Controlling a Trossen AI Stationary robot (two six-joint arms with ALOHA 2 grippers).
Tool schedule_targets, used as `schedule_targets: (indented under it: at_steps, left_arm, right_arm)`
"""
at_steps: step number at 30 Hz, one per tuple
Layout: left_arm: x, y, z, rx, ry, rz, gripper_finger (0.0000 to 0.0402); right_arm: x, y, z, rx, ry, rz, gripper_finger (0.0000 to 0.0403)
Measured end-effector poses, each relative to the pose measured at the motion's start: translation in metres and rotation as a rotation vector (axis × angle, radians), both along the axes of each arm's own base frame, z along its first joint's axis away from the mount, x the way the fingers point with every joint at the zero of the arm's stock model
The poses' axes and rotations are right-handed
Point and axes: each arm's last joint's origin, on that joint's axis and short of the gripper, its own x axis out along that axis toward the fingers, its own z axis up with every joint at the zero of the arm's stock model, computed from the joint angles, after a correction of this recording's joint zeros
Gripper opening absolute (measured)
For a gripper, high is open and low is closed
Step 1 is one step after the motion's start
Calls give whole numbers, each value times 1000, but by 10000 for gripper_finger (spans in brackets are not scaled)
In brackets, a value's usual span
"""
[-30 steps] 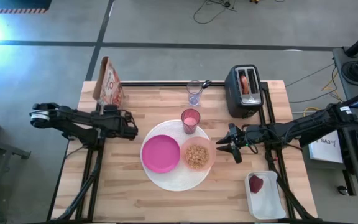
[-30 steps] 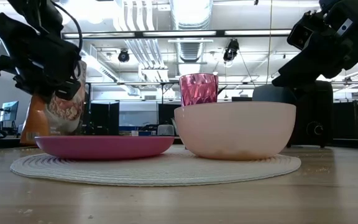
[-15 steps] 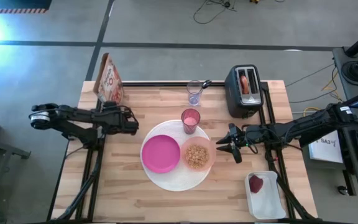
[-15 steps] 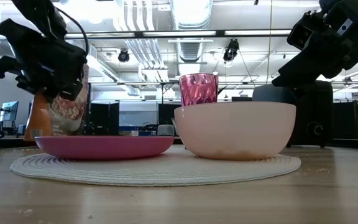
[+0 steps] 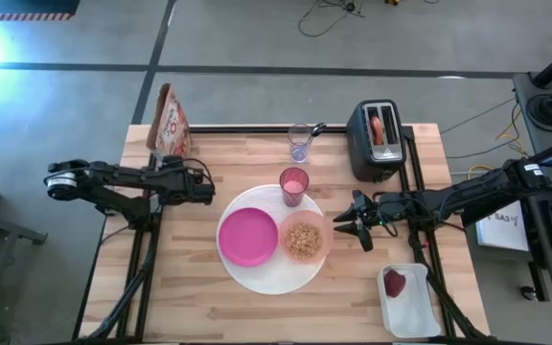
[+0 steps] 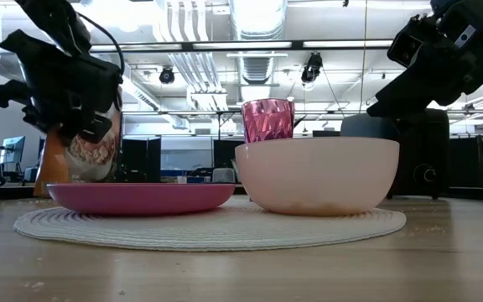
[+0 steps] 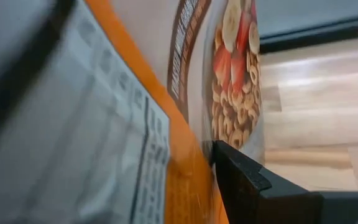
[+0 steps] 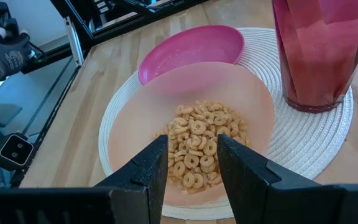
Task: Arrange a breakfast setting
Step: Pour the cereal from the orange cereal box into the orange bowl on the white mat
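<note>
Found large white placemat [image 5: 257,278] at table centre, bearing magenta plate [image 5: 248,237] and cereal-filled peach bowl [image 5: 304,239] side by side, pink tumbler [image 5: 294,185] on its far edge. Judged core of setting done. Noted clear glass [image 5: 300,142] behind, bagel [image 5: 379,126] in toaster [image 5: 375,153], dark-red fruit [image 5: 394,283] in white tray [image 5: 420,321]: probably yet to be brought over. Saw right gripper [image 8: 191,146] spread and empty just beside bowl. Saw left gripper [image 5: 199,188] near cereal box [image 5: 168,123]; could not tell its state.

Magenta plate [image 5: 248,238] and translucent peach bowl [image 5: 306,240] of tan cereal rings sit on the white woven round placemat [image 5: 268,276]; behind it, a faceted pink tumbler [image 5: 294,185] and an orange cereal bag [image 5: 170,126].
</note>
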Motion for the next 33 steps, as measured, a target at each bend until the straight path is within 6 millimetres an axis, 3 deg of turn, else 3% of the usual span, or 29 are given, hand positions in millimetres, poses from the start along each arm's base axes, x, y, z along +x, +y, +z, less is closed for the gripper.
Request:
schedule_targets:
  at_steps: [9,20,26,33]
  left_arm:
    - [0,-1,-1,-43,37,-26,84]
    - [-1,-2,0,-108,-5,28,149]
    - [8,-3,20,-188,-57,66,184]
    - [13,-6,47,-312,-54,100,190]
  right_arm:
    - [0,0,0,0,0,0,128]
    - [0,0,0,0,0,0,128]
    - [0,0,0,0,0,0,128]
    - [0,0,0,0,-1,0,128]
